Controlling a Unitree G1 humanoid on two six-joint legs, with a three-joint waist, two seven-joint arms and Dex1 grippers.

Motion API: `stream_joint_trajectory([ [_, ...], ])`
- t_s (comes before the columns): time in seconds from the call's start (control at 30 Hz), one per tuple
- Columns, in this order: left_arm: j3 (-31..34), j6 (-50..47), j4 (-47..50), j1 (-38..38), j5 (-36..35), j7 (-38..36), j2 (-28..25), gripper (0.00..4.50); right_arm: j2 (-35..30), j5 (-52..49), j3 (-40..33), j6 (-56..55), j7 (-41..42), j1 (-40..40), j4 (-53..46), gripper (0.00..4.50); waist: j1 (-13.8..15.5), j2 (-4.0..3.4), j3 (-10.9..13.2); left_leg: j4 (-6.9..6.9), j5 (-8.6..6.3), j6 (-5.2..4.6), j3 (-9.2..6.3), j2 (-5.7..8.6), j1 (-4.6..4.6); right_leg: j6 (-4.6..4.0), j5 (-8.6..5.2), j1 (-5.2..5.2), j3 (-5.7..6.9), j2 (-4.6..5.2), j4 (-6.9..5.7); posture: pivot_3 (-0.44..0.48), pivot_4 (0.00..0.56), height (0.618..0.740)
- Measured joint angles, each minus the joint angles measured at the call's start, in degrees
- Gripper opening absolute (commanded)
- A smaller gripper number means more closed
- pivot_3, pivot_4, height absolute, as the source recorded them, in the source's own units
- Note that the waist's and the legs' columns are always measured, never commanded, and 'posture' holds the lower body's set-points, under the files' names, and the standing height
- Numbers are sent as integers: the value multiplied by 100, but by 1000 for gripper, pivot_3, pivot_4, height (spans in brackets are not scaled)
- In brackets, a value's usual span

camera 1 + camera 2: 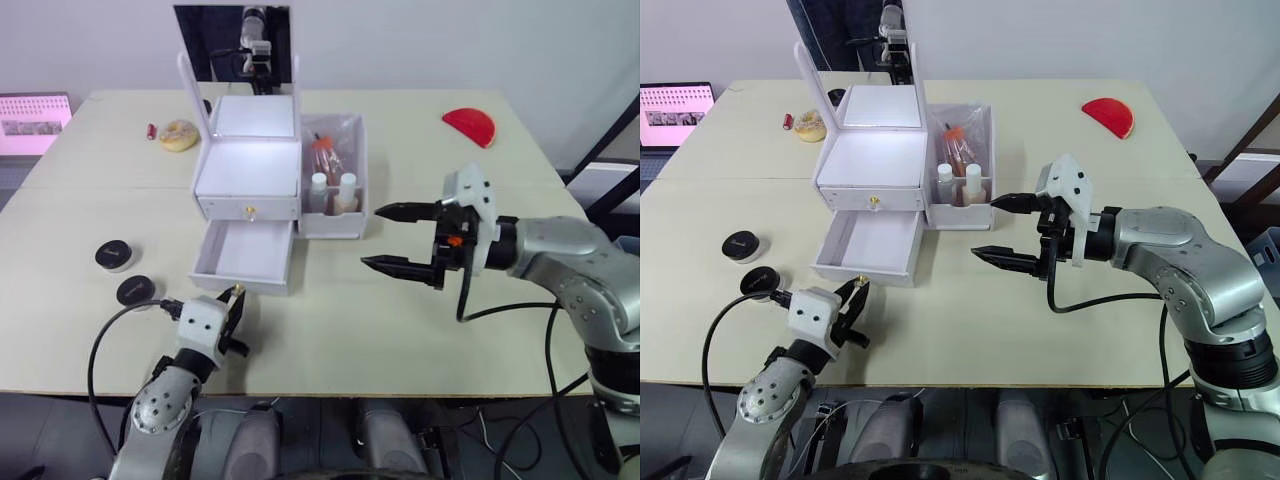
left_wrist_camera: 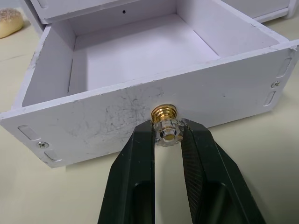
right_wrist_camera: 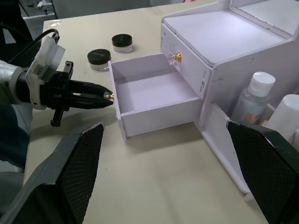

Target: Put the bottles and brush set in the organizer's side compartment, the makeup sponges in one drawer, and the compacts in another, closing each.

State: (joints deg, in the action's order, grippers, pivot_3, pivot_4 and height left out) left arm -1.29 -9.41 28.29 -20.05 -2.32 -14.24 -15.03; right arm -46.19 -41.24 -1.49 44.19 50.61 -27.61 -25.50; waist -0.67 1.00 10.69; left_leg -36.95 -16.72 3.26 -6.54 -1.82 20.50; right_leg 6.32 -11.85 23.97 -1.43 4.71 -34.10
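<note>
The white organizer [image 1: 250, 165] stands mid-table with its lower drawer [image 1: 247, 258] pulled out and empty. My left gripper [image 1: 236, 292] is shut on that drawer's gold and clear knob [image 2: 164, 127]. The upper drawer [image 1: 249, 207] is closed. Two white-capped bottles [image 1: 332, 190] and the brush set [image 1: 325, 152] stand in the side compartment [image 1: 335, 222]. Two black compacts [image 1: 114, 256] [image 1: 135, 291] lie at the front left. A beige sponge [image 1: 180, 134] lies back left and a red sponge [image 1: 470, 125] back right. My right gripper [image 1: 372, 237] hangs open to the right of the organizer, holding nothing.
The organizer's mirror lid [image 1: 236, 50] stands upright at the back. A small red tube [image 1: 151, 131] lies beside the beige sponge. A pink screen [image 1: 35, 122] sits off the table's far left corner. Bare tabletop [image 1: 340, 320] stretches along the front edge.
</note>
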Motion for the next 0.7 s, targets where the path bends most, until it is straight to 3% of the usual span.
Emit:
stream_joint_trajectory([
  [0.03,4,-18,2,2,-21,-9,1,295,4,-1,0,0,-1,-4,0,4500,0,0,0,0,0,0,0,0,0,0,0,0,0,0,0,0,150,739],
  [0.33,44,-339,198,-42,-456,-435,-174,4444,1,-7,-36,1,-24,2,0,4500,-5,1,0,1,0,0,0,-1,8,0,0,11,0,0,-1,0,150,739],
  [0.43,459,-722,696,-271,-943,-756,-561,4444,-131,-32,-281,10,8,172,-2,4500,-5,2,2,4,-1,-1,0,-1,18,0,-1,24,0,0,-1,0,150,739],
  [0.63,2313,-1807,1597,-968,-2977,-1755,-1715,4444,-497,-130,-1024,28,191,814,120,4500,-8,2,1,-2,-2,-4,3,-2,54,-3,1,55,2,2,2,0,150,739],
  [0.7,3210,-2174,1529,-1216,-3803,-2287,-2192,4444,-634,-106,-1312,-110,351,1133,246,4500,0,2,3,-5,-3,-4,4,-1,57,-3,0,58,2,2,2,0,150,739],
])
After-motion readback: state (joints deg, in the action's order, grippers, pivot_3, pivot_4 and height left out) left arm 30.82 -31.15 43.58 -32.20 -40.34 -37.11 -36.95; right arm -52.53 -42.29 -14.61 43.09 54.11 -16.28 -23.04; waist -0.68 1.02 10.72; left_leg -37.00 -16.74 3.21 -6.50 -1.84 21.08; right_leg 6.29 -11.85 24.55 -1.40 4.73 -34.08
